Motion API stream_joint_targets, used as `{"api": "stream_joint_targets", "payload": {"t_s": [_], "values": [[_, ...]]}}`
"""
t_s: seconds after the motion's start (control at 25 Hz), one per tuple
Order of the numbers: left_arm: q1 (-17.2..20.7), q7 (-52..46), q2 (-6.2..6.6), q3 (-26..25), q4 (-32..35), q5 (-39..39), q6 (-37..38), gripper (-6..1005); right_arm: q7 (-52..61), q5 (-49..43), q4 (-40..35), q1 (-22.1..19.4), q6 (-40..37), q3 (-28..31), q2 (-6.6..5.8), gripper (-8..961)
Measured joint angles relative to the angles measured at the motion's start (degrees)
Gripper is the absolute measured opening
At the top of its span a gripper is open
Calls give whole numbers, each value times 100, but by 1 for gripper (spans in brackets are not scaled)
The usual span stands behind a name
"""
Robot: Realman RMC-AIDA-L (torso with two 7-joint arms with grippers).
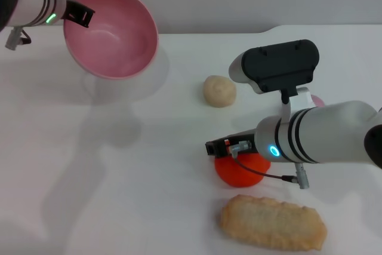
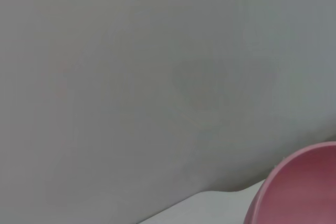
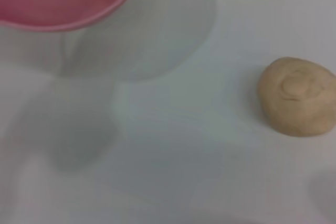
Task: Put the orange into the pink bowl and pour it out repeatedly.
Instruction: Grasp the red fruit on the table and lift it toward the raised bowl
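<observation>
beige lumpy ball, flat breaded cutlet, white table

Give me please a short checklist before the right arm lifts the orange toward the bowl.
1. Pink bowl held up by left gripper, off the table: ok.
2. Bowl empty: ok.
3. Bowl opening level for a drop: not ok, it is tilted.
4. Right gripper at the orange: ok.
5. Jaws closed on the orange: cannot tell.
6. Beige ball apart from the orange: ok.
</observation>
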Motion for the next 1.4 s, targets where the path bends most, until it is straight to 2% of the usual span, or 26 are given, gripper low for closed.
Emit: {"api": "stream_joint_targets", "payload": {"t_s": [0.4,0.64,0.72,1.04,1.4], "values": [[-8,8,2,-5,34,5,-2,42,-198,-143,-224,-28,109,-30,-7,355],[-8,10,1,29,28,4,13,42,-207,-386,-384,-66,232,-26,-12,151],[-12,19,1,35,9,4,18,42,-208,-387,-433,-96,230,-15,-14,46],[-21,68,-7,46,-4,3,28,42,-212,-769,-1088,-368,314,73,-22,46],[-37,78,-16,46,-42,-5,50,43,-280,-1304,-1995,-413,698,356,-22,46]]}}
